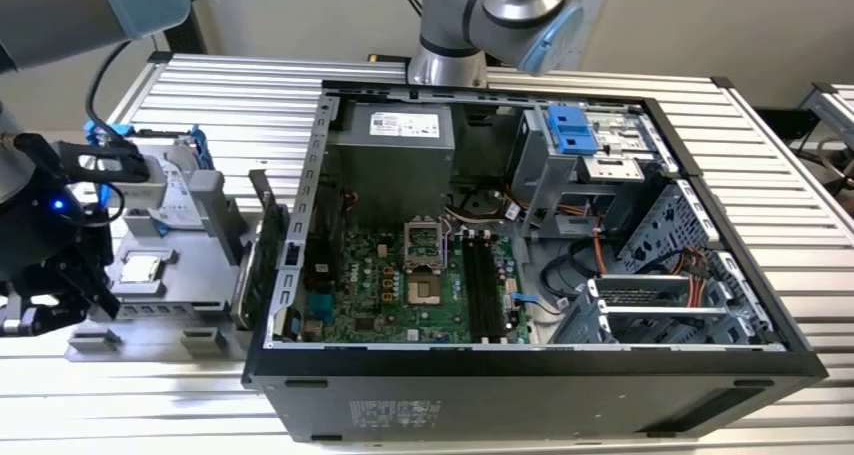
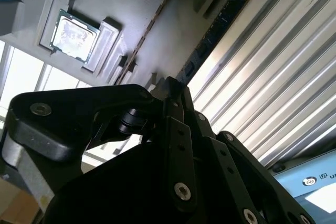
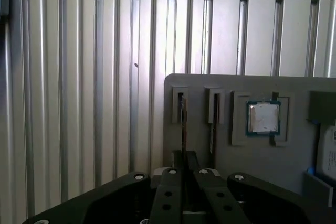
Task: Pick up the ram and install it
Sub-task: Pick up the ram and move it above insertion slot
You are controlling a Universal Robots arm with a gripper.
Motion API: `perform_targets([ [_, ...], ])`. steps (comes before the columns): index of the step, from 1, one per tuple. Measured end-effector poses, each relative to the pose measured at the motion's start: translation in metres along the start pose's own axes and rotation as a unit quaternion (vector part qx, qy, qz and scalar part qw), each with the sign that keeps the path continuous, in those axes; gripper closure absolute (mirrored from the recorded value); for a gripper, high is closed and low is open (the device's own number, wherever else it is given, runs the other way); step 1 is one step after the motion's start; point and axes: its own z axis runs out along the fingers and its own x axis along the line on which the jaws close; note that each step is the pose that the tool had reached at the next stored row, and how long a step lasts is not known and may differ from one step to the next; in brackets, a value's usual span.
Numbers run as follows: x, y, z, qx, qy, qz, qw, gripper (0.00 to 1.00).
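Note:
The ram (image 3: 182, 124) is held on edge in my gripper, clear of its slot in the grey parts holder (image 3: 252, 161), so I see it as a thin line in the first wrist view. In the second wrist view the ram (image 2: 220, 24) shows as a long dark stick running up to my fingertips. My gripper (image 3: 182, 157) has its fingers close together on the ram's near end, also visible as the gripper (image 2: 170, 90). In the exterior view the black gripper (image 1: 80, 290) hangs over the holder's corner at that view's left, well away from the motherboard's black slots (image 1: 483, 285).
A second thin board (image 3: 214, 124) sits in the neighbouring slot, and a processor chip (image 3: 262, 117) lies in a recess. The holder also carries a blue-framed drive (image 1: 160, 175) and an upright card (image 1: 267, 245). The open computer case (image 1: 534, 360) stands on the ribbed table (image 1: 774, 175).

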Motion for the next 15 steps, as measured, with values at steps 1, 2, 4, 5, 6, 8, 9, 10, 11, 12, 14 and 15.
perform_targets([
  [1, 0.0, 0.0, -0.0008, 0.0, 0.0, 0.0, 1.0, 1.0],
  [2, 0.0, 0.0, -0.0015, 0.0, 0.0, 0.0, 1.0, 1.0],
  [4, 0.0, 0.0, -0.0029, 0.0, 0.0, 0.0, 1.0, 1.0],
  [5, 0.0, 0.0001, -0.0036, 0.0, 0.0, 0.0, 1.0, 1.0],
  [6, 0.0, 0.0001, -0.0041, 0.0001, -0.0001, 0.0, 1.0, 1.0],
  [8, 0.0, 0.0001, -0.0055, 0.0, 0.0, 0.0, 1.0, 1.0],
  [9, 0.0, 0.0001, -0.0062, 0.0, 0.0, 0.0, 1.0, 1.0],
  [10, 0.0, 0.0001, -0.0069, 0.0, 0.0, 0.0, 1.0, 1.0],
  [11, 0.0, 0.0001, -0.0076, 0.0, 0.0, 0.0, 1.0, 1.0],
  [12, -0.0001, 0.0001, -0.0083, 0.0, 0.0, 0.0, 1.0, 1.0],
  [14, -0.0001, 0.0002, -0.0096, 0.0, 0.0, 0.0, 1.0, 1.0],
  [15, -0.0001, 0.0002, -0.0103, 0.0001, 0.0, 0.0, 1.0, 1.0],
])
